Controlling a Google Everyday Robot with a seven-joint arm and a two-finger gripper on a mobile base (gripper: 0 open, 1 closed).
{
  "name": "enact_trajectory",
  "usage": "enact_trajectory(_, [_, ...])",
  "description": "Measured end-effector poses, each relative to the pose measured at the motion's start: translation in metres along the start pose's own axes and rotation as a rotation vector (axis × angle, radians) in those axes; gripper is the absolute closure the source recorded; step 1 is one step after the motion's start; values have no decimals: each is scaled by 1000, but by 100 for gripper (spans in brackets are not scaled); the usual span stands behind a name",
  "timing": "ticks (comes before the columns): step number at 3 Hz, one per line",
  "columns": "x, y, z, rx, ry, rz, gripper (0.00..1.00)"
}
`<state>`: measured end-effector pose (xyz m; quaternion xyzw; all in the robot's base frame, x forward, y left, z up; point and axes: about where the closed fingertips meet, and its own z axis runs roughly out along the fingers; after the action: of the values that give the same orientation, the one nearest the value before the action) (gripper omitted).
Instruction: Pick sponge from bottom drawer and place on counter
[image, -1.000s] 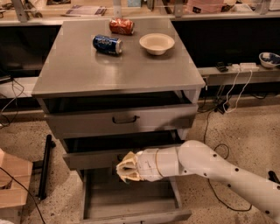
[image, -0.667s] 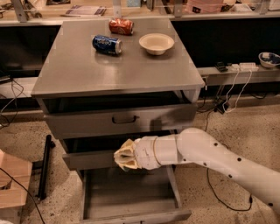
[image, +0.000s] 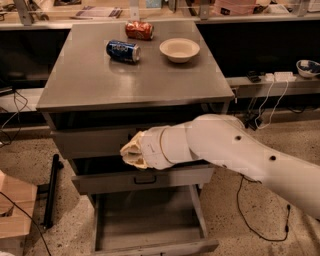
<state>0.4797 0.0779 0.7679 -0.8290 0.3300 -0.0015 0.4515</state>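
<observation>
Hovering above the bottom drawer (image: 150, 222), the gripper (image: 130, 150) fronts upper drawers (image: 90, 143).

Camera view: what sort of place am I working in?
Likely a lab or workshop: metal drawer cabinet, cluttered bench behind, power strip and loose cables. The pincer hangs before its drawers.

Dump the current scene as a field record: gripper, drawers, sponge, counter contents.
gripper: in front of the cabinet at the height of the upper drawer fronts, above the bottom drawer
bottom drawer: pulled out, visible floor bare
sponge: held in the gripper
counter: holds three items, all toward the back
blue can: lying on its side
red can: behind the blue can, near the rear edge
bowl: upright, right of the blue can
middle drawer: partly out
</observation>
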Motion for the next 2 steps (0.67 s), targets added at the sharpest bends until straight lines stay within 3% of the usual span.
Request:
enact_trajectory(1, [-18, -57, -22, -41, 119, -90, 100])
enact_trajectory(2, [-36, -96, -36, -70, 179, -161, 100])
